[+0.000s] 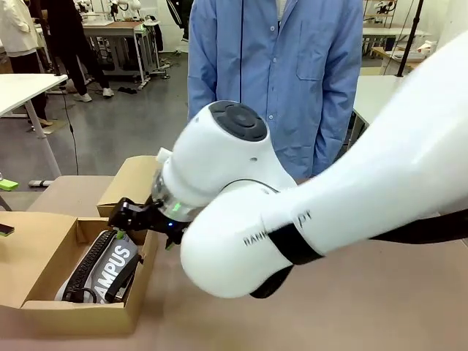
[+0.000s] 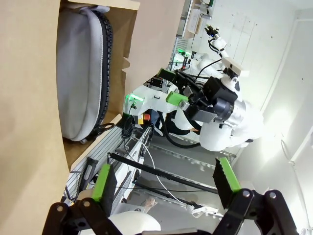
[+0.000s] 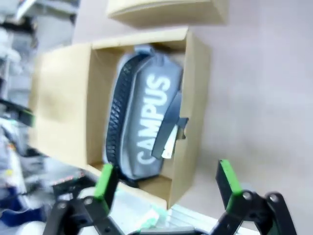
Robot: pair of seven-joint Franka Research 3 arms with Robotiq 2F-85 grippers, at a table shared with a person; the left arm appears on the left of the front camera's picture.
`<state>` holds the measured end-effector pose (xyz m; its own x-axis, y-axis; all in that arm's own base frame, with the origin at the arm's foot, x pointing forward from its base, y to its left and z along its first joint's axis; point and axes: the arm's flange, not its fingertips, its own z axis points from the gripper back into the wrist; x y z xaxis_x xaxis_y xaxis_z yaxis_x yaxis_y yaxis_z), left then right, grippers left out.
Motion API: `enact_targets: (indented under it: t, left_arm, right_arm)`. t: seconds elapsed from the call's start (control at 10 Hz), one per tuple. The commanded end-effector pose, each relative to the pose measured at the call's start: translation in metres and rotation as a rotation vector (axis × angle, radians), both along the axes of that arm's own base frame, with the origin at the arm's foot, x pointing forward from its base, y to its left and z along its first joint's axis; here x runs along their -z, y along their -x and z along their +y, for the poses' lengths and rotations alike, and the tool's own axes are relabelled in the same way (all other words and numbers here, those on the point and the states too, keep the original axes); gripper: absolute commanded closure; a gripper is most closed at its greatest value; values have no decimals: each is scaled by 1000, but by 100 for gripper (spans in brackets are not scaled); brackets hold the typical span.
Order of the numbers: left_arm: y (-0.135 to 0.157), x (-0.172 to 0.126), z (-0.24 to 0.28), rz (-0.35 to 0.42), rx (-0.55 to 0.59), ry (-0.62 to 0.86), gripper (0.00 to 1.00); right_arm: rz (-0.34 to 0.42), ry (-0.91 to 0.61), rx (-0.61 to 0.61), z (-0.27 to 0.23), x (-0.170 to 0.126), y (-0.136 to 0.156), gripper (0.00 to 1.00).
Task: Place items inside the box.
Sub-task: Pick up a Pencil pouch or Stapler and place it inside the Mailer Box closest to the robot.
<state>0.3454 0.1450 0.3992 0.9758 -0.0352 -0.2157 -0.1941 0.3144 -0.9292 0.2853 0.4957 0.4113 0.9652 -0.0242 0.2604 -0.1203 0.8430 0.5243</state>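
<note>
Toward the near left corner of the table [image 1: 351, 307] an open cardboard box [image 1: 73, 318] is seen, its flaps folded outward. Inside it a grey pencil case [image 1: 106, 267] printed "CAMPUS" is laid flat on the bottom, filling most of the box, with its dark zip [image 3: 115, 122] turned toward the box's left wall. Nothing else can be made out in the box. Just behind it, nearer the far edge, a second cardboard box [image 1: 131, 183] is placed, apart from the first.

Above the right wall of the open box the right gripper [image 1: 142, 232] is held, pointing down and to the left over the pencil case. Its green-padded fingers are spread wide, and in the right wrist view nothing is caught between them; the pencil case is seen well below, untouched. The right arm [image 1: 351, 197] is stretched across the middle of the table from the right edge, and much of the tabletop is hidden by it.

At the far edge, behind the arm, a person [image 1: 274, 80] in a light blue coat is seen standing; the hands are hidden.

In the left wrist view the left gripper [image 2: 164, 169] is shown with its fingers parted and nothing between them, beside the box and tipped sideways; the pencil case is seen from there through the open top.
</note>
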Motion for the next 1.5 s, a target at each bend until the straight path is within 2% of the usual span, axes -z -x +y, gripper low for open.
enact_targets:
  t: [0.0,0.1,0.3,0.4,0.5,0.8,0.9,1.0,1.1,1.2,1.3,1.4]
  left_arm:
    - [5,0,1,-13,20,1,0]
    - [5,0,1,-13,20,1,0]
    - [5,0,1,-13,20,1,0]
    - [5,0,1,-13,20,1,0]
    - [5,0,1,-13,20,1,0]
    - [5,0,1,-13,20,1,0]
    - [5,0,1,-13,20,1,0]
    - [5,0,1,-13,20,1,0]
    - [5,0,1,-13,20,1,0]
    - [5,0,1,-13,20,1,0]
    - [5,0,1,-13,20,1,0]
    - [5,0,1,-13,20,1,0]
  right_arm:
    - [233,-104,-77,-149,-85,-27,0]
    - [264,-131,-34,-171,-78,-27,0]
    - [265,-156,-43,-180,-60,-19,0]
    - [254,-91,-50,-169,-53,-14,0]
    - [250,-162,-29,-44,-21,-66,0]
    - [250,-162,-29,-44,-21,-66,0]
    - [256,-154,-50,-58,-21,-63,0]
    - [330,-180,-56,-65,-19,-73,0]
    - [425,-238,-59,-97,-24,-89,0]
    - [530,-291,-35,-148,-30,-108,0]
    - [704,-430,-38,-214,-32,-123,0]
    - [770,-531,-13,-272,-27,-129,0]
